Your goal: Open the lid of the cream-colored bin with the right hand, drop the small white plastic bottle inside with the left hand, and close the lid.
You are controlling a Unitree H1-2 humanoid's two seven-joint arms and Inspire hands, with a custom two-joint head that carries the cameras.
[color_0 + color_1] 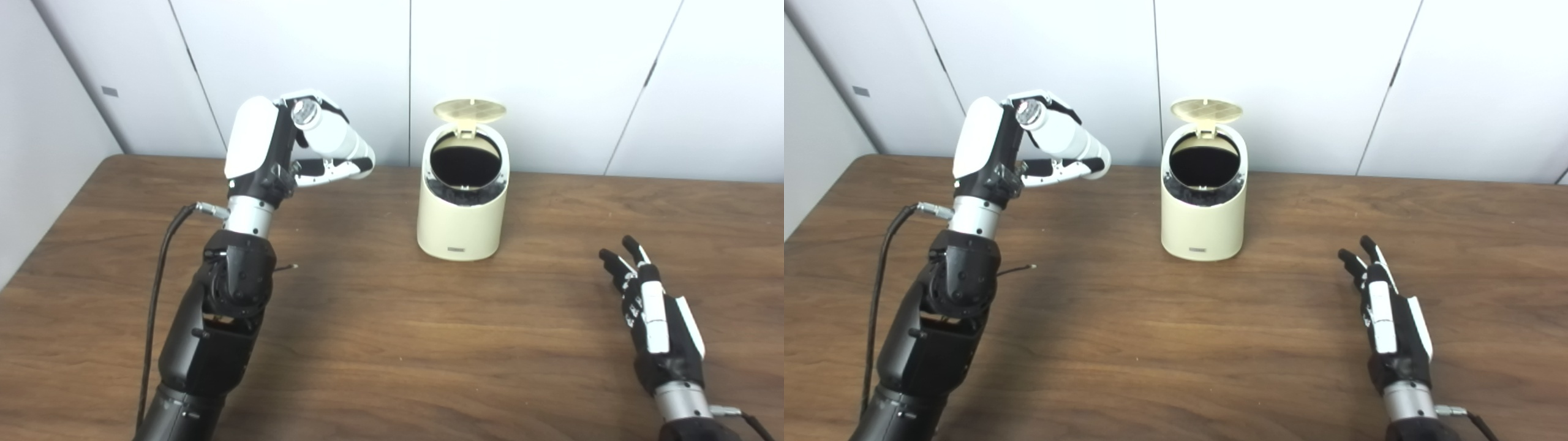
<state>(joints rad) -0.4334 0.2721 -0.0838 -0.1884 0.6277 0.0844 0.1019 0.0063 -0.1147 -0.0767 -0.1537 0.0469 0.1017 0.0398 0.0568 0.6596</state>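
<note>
a wooden table (380, 343) stands before white wall panels, the cream-colored bin (462, 208) at its middle, lid (470, 110) flipped up. left of the bin, the raised left hand (288, 147) grips the small white plastic bottle (331, 135); the right hand (652, 312) hovers nearby, empty, fingers spread.
</note>
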